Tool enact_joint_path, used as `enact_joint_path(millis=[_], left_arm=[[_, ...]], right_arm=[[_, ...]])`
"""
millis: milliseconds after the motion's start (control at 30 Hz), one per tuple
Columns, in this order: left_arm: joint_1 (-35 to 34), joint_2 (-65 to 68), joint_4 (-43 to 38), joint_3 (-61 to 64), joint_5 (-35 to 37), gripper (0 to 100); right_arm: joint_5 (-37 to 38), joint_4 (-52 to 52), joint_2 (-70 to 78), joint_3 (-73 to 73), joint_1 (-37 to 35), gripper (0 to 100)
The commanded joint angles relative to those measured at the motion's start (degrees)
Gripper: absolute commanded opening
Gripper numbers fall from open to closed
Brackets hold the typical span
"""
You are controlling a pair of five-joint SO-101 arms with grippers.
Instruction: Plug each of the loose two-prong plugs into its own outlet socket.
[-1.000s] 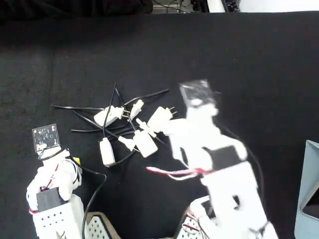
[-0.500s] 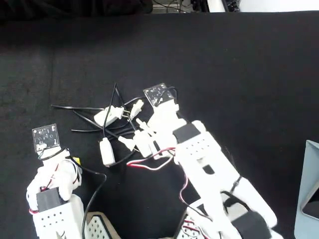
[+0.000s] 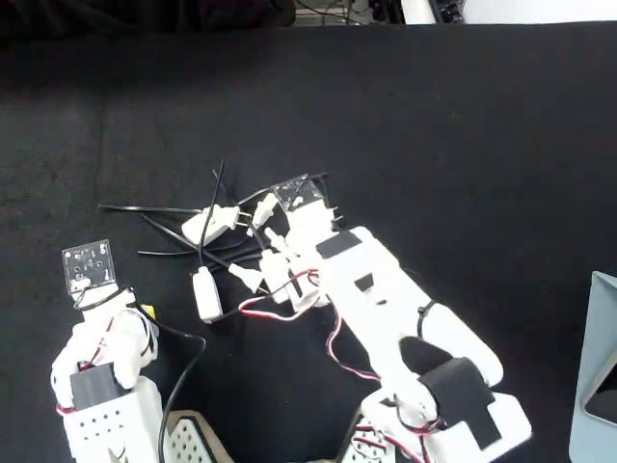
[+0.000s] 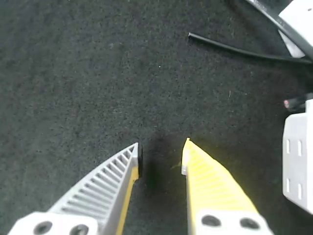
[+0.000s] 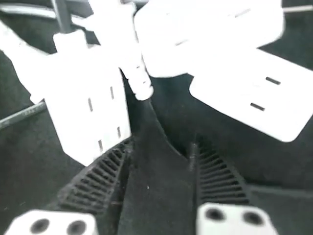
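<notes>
Loose white two-prong plugs [image 3: 262, 207] and white outlet socket blocks [image 3: 205, 292] lie tangled with black cables [image 3: 154, 209] on the black cloth, left of centre. My right arm [image 3: 357, 280] stretches over the right side of this pile. Its gripper [image 5: 159, 147] is open, low over the cloth, with one socket block [image 5: 90, 107] beside one finger and another socket block [image 5: 254, 98] just ahead. A plug [image 5: 124, 44] lies between the two blocks. My left gripper [image 4: 161, 154] is open over bare cloth at the front left, a socket block [image 4: 298, 166] off to one side.
A black cable [image 4: 234, 49] crosses the cloth ahead of the left gripper. A grey bin [image 3: 598, 376] stands at the right edge. The cloth is bare toward the back and right of the pile.
My right arm has swung left and come down over the pile of plugs and sockets. The left arm has not moved.
</notes>
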Motion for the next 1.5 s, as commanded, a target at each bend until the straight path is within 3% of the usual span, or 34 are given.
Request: enact_joint_path(millis=[0, 167, 400, 700, 800, 1067, 1300, 1467], left_arm=[[-0.6, -0.1, -0.8, 0.1, 0.4, 15], [-0.6, -0.1, -0.8, 0.1, 0.4, 15], [-0.6, -0.1, -0.8, 0.1, 0.4, 15], [-0.6, -0.1, -0.8, 0.1, 0.4, 15], [-0.6, -0.1, -0.8, 0.1, 0.4, 15], [-0.6, -0.1, -0.8, 0.1, 0.4, 15], [-0.6, -0.1, -0.8, 0.1, 0.4, 15], [-0.6, -0.1, -0.8, 0.1, 0.4, 15]], right_arm=[[-0.1, -1.1, 0.3, -2.4, -0.4, 1.4], [-0.1, 2.6, -2.9, -2.6, -0.4, 1.2], [-0.1, 15.4, -21.5, -5.9, 0.8, 1.1], [-0.7, 21.9, -45.7, -8.1, 11.6, 1.1], [-4.1, 22.5, -49.4, -8.0, 15.9, 1.1], [-6.3, 32.7, -47.2, -8.4, 21.6, 1.1], [-6.5, 33.6, -39.1, -8.7, 24.7, 1.5], [-14.9, 33.8, -29.1, -16.0, 24.5, 15.1]])
